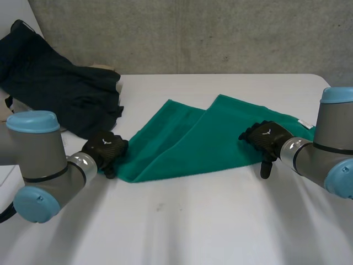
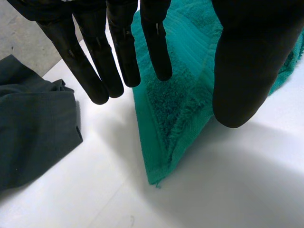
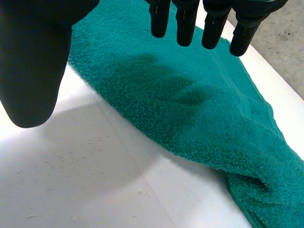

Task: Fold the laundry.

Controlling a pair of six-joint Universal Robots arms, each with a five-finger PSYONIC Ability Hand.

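A green towel lies folded in a long band across the middle of the white table. My left hand hovers at the towel's near left corner, fingers straight and thumb apart, holding nothing. In the left wrist view that corner of the towel lies between the fingers and the thumb, which stand above it. My right hand is over the towel's near right edge, open. In the right wrist view its fingertips hang above the towel and its thumb is over bare table.
A dark garment lies heaped at the table's back left, close beside my left hand; it also lies beside the fingers in the left wrist view. A grey floor shows beyond the table. Bare table stretches along the near side.
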